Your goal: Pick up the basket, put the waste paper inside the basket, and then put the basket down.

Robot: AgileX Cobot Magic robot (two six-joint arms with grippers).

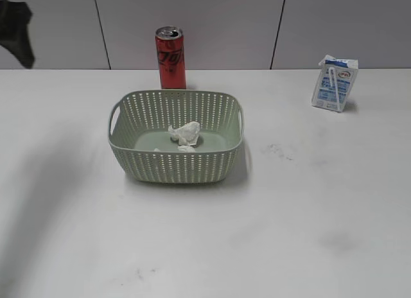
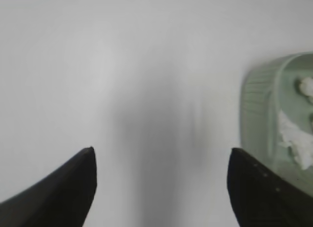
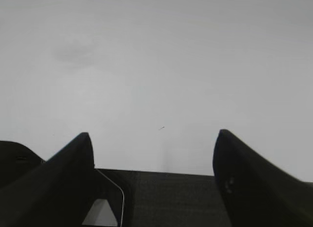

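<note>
Both tools, left tool point(image 2: 161, 161) and right tool point(image 3: 152, 141), are wide w/ nothing held, basket point(image 1: 176, 157) sits on table point(image 1: 308, 221) w/ waste paper point(image 1: 185, 133) inside, so I judge: retreat slowly, no bumping.

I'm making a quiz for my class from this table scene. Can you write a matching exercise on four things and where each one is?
Things:
1. basket
2. waste paper
3. can
4. carton

Places:
A. far right of the table
B. inside the basket
C. middle of the table
D. right behind the basket

Pairs: 1-C, 2-B, 3-D, 4-A
</note>
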